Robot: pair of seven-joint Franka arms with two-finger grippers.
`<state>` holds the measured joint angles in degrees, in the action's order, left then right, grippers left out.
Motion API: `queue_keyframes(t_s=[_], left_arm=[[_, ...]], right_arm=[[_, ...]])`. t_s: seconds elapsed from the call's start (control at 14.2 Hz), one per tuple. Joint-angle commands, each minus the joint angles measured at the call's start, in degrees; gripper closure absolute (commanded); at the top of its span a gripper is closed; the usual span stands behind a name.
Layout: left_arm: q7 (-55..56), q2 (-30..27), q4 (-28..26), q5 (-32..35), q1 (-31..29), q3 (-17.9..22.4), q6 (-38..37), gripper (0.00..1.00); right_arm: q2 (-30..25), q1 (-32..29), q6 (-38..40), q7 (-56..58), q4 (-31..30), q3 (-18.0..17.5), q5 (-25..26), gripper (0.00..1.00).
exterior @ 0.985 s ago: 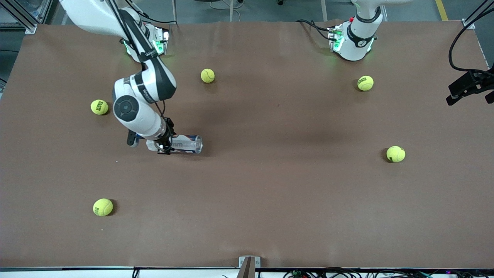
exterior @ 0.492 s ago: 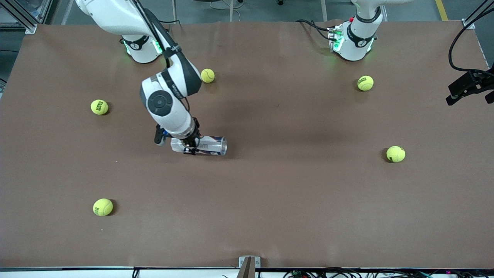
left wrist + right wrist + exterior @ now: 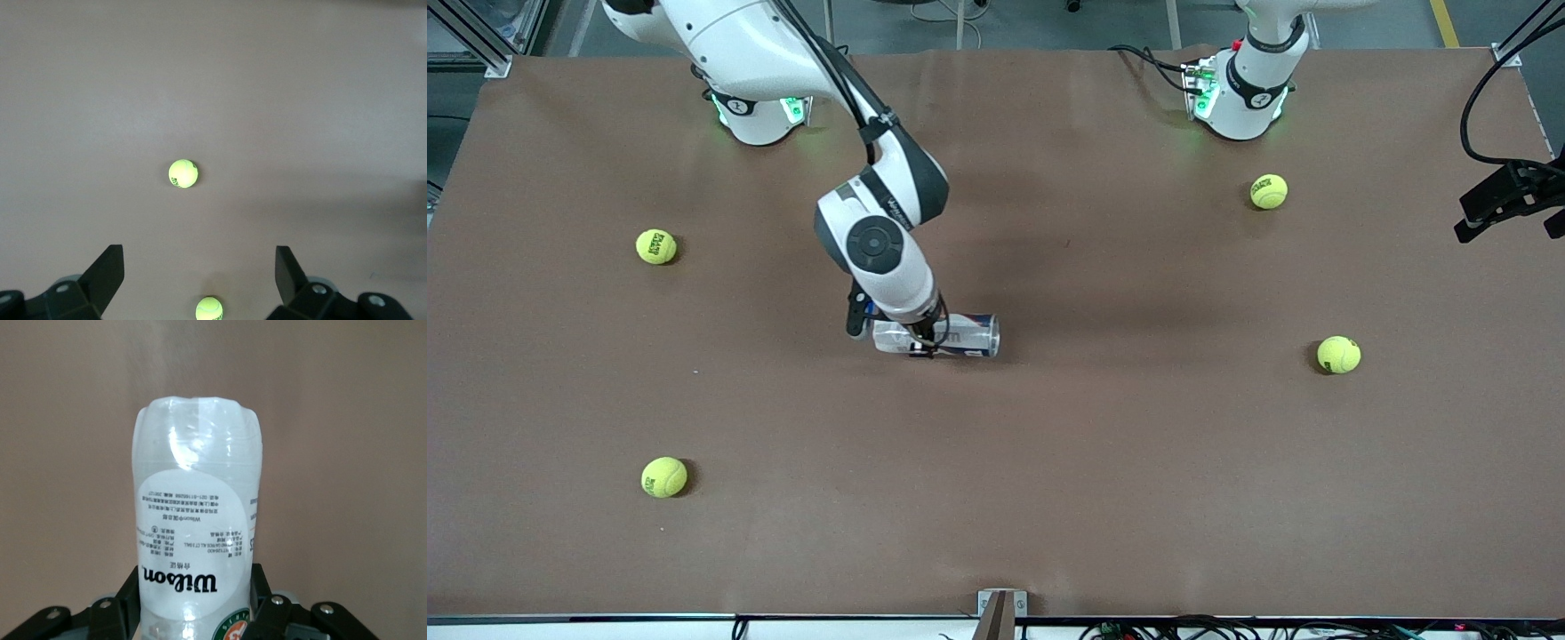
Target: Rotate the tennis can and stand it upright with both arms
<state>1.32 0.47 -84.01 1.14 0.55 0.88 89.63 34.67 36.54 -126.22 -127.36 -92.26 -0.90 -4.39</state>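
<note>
The right gripper (image 3: 921, 345), clamped on the clear plastic tennis can (image 3: 951, 336) with its white and navy label, has carried it, lying flat, toward mid-table and the left arm's end. The left gripper (image 3: 199, 277) waits spread apart, so a handover looks likely.

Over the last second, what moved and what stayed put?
The right tool, shut on the tennis can, carried it lying on its side toward the left arm's end of the table, hiding one tennis ball. The left tool waits open at that end. The four visible balls stayed put.
</note>
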Motion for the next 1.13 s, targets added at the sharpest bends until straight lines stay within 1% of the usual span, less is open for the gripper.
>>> queue_keyframes(t_s=[0.0,0.28,0.42,0.56,1.06], left_arm=[[-1.1,0.1,0.6,0.4,-0.1,-0.1,-0.4,0.00],[-1.0,0.3,0.6,0.4,0.1,-0.1,-0.4,0.00],[-0.5,0.3,0.6,0.4,0.3,-0.1,-0.4,0.00],[-0.3,0.3,0.6,0.4,0.4,-0.1,-0.4,0.00],[-0.2,1.2,0.3,0.4,0.8,-0.5,-2.2,0.00]], right_arm=[[5.8,2.7,4.2,-3.0,10.2,0.7,1.0,0.35],[9.2,6.2,5.3,-3.9,15.3,1.1,2.3,0.35],[13.2,7.9,7.7,-6.8,20.9,1.3,5.0,0.35],[17.1,9.5,9.5,-8.5,26.1,1.4,5.9,0.35],[21.3,12.2,8.8,-11.6,32.1,1.5,5.9,0.35]])
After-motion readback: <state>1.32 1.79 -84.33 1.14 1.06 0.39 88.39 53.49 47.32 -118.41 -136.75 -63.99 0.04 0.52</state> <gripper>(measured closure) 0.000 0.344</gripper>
